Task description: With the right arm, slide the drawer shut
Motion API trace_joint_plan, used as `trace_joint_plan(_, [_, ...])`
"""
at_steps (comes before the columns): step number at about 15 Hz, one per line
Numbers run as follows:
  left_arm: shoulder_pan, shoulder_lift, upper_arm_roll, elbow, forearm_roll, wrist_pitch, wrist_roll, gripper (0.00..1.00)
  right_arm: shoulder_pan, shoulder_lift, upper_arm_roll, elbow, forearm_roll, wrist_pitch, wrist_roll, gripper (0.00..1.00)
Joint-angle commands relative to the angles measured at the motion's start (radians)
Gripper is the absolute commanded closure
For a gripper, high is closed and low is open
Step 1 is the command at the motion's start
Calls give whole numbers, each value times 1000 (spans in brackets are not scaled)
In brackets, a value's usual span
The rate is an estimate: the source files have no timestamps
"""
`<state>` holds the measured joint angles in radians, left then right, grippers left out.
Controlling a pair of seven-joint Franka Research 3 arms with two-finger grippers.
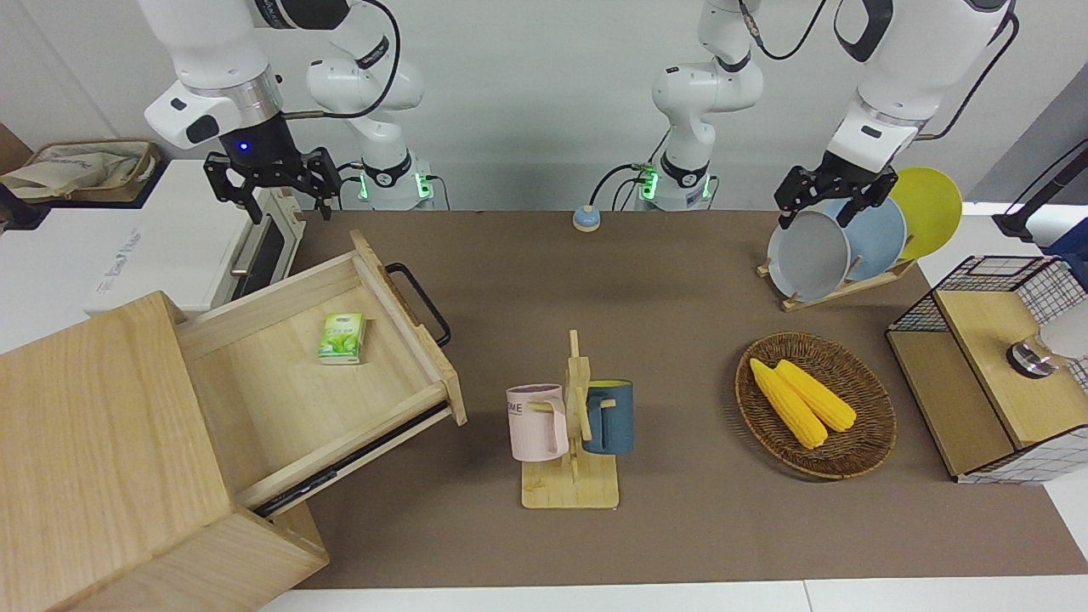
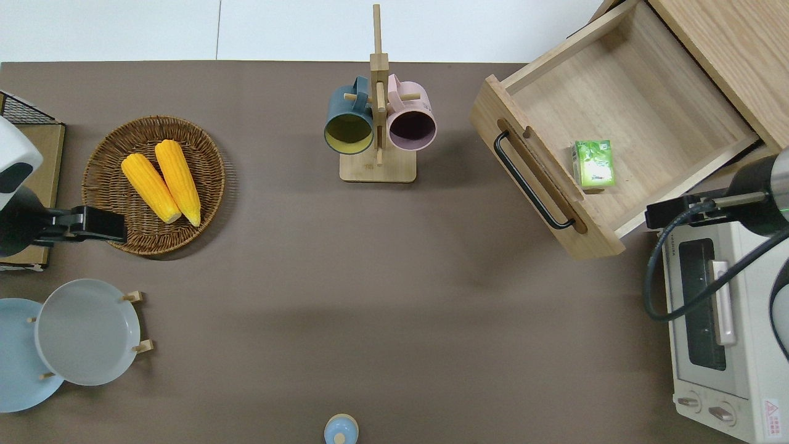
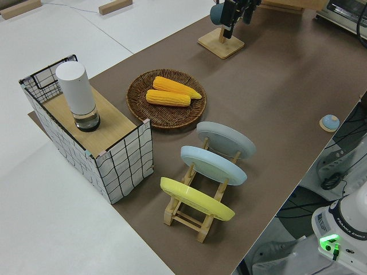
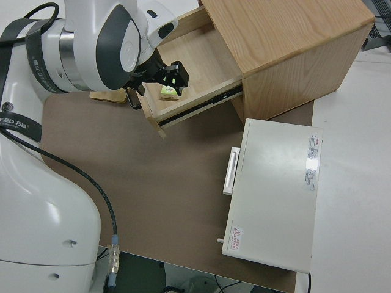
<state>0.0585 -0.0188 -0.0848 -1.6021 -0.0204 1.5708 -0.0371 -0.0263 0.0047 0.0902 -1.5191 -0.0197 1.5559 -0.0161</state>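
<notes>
The drawer stands pulled far out of the light-wood cabinet, its black bar handle facing the middle of the table. A small green box lies on the drawer floor. My right gripper, blue light on, hangs open in the air with nothing held. From overhead the right gripper is over the gap between the drawer's side and the white toaster oven. The right side view shows the right gripper above the drawer. The left arm is parked, left gripper open.
A mug rack with a pink and a blue mug stands mid-table. A wicker basket holding two corn cobs, a plate rack and a wire-and-wood box sit toward the left arm's end. A small blue bell lies near the robots.
</notes>
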Motion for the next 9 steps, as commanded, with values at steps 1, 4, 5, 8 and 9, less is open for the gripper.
trace_joint_plan(1, [-5, -7, 4, 1, 13, -5, 6, 2, 34, -19, -9, -3, -9, -24, 9, 11])
trace_joint_plan(4, [-5, -7, 2, 1, 13, -5, 6, 5, 29, -17, 2, -3, -9, -20, 11, 11])
trace_joint_plan(5, [-6, -7, 2, 1, 13, -5, 6, 5, 34, -15, 2, -1, -11, -20, 15, 11])
trace_joint_plan(8, [-5, -7, 4, 1, 13, -6, 6, 2, 37, -17, 3, -3, -11, -25, 15, 11])
trace_joint_plan(9, [-5, -9, 4, 1, 13, -5, 5, 5, 37, -17, 5, -1, -11, -25, 15, 11])
